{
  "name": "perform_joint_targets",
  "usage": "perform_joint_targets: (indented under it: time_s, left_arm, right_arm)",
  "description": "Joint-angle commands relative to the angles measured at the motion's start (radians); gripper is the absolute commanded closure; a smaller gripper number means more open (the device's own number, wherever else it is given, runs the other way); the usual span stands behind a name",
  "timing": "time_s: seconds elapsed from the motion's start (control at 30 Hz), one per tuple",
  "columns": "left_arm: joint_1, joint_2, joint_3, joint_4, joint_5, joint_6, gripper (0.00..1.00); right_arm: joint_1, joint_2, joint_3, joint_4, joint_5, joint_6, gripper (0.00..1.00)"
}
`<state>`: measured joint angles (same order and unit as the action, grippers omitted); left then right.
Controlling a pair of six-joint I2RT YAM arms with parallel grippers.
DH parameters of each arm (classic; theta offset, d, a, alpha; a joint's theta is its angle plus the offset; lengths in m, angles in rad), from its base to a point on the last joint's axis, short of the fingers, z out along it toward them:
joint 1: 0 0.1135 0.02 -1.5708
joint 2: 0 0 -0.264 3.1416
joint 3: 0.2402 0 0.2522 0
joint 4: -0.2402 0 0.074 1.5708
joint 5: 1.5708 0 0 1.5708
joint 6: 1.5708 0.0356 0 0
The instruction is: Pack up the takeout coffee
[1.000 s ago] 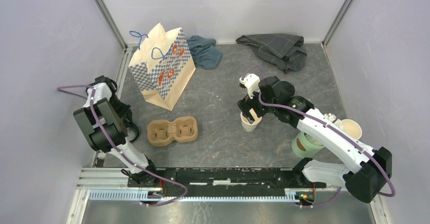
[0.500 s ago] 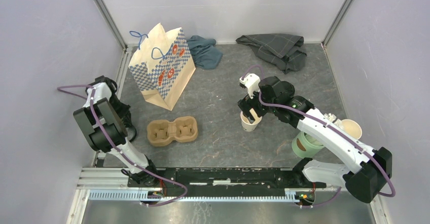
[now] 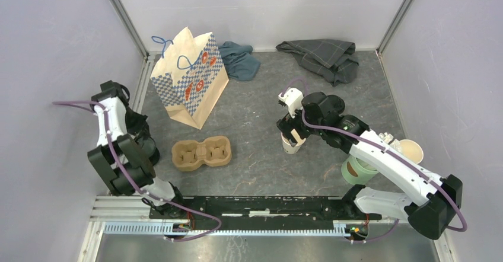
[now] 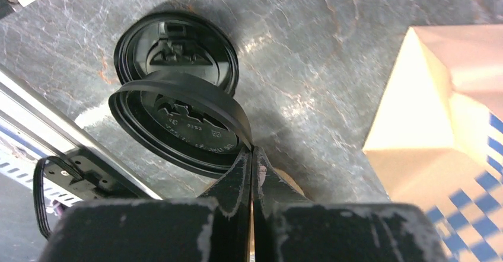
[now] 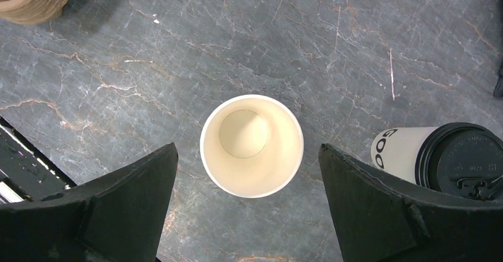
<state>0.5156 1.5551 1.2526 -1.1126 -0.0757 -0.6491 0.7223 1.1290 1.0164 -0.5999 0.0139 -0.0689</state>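
Furthest left of the cardboard cup carrier (image 3: 201,154), by the table's (image 3: 255,102) left edge, the left hand (image 4: 251,161) is clenched, its two fingers pressed together on the rim of a loose lid (image 4: 178,122). This black lid hangs tilted, over a second lid (image 4: 175,48) that lies flat on the table.

Behind the carrier and a little to its left stands a paper bag (image 3: 190,78) with a blue check pattern and blue cord handles. A blue-grey cloth (image 3: 240,60) lies behind the carrier and slightly to its right, at the back of the table. A dark cloth (image 3: 323,57) lies further right along the back.

Right of the carrier, well apart from it, stands a lidless cup (image 5: 252,146), upright, white outside and tan inside. The right hand (image 5: 248,155) hangs over it, released, with a finger on either side of the cup and a gap between each finger and the rim.

The takeout coffee (image 5: 439,161) is further right of the carrier still, near the lidless cup but not touching it. It is a white cup with its black lid on. It shows only in the right wrist view; from above, the right arm hides it.

Furthest right of the carrier are a mint-green cup (image 3: 357,170) and another open white cup (image 3: 410,149), both partly covered by the arm.
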Motion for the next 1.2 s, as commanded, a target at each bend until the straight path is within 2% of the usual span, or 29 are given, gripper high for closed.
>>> perform_joint_targets:
  time_s: [0.0,0.13,0.3,0.53,0.67,0.8,0.97,1.17]
  left_arm:
    - [0.005,-0.137,0.039,-0.046,0.099,-0.064,0.98]
    - [-0.004,-0.292,0.031,0.011,0.275,-0.116,0.98]
    - [-0.036,-0.472,0.000,0.195,0.638,-0.147,0.98]
    - [-0.176,-0.609,0.043,0.477,0.884,-0.271,0.98]
    - [-0.237,-0.643,0.057,0.591,1.005,-0.324,0.98]
    - [-0.300,-0.672,0.022,0.837,1.118,-0.447,0.98]
    - [-0.385,-0.671,0.015,0.938,1.186,-0.476,0.98]
    - [-0.471,-0.670,-0.013,1.050,1.236,-0.521,0.98]
  right_arm:
    - [0.045,-0.026,0.036,0.015,0.066,-0.008,0.03]
    - [0.088,-0.030,0.065,0.009,0.064,-0.004,0.02]
    - [0.088,-0.026,0.129,-0.013,0.001,0.032,0.02]
    - [0.085,-0.015,0.234,0.021,-0.098,0.158,0.02]
    - [0.083,0.016,0.265,0.091,-0.216,0.243,0.02]
    - [0.066,0.053,0.270,0.280,-0.404,0.406,0.02]
    - [-0.013,0.097,0.216,0.656,-0.642,0.762,0.02]
    - [-0.025,0.171,0.251,0.914,-0.707,0.986,0.02]
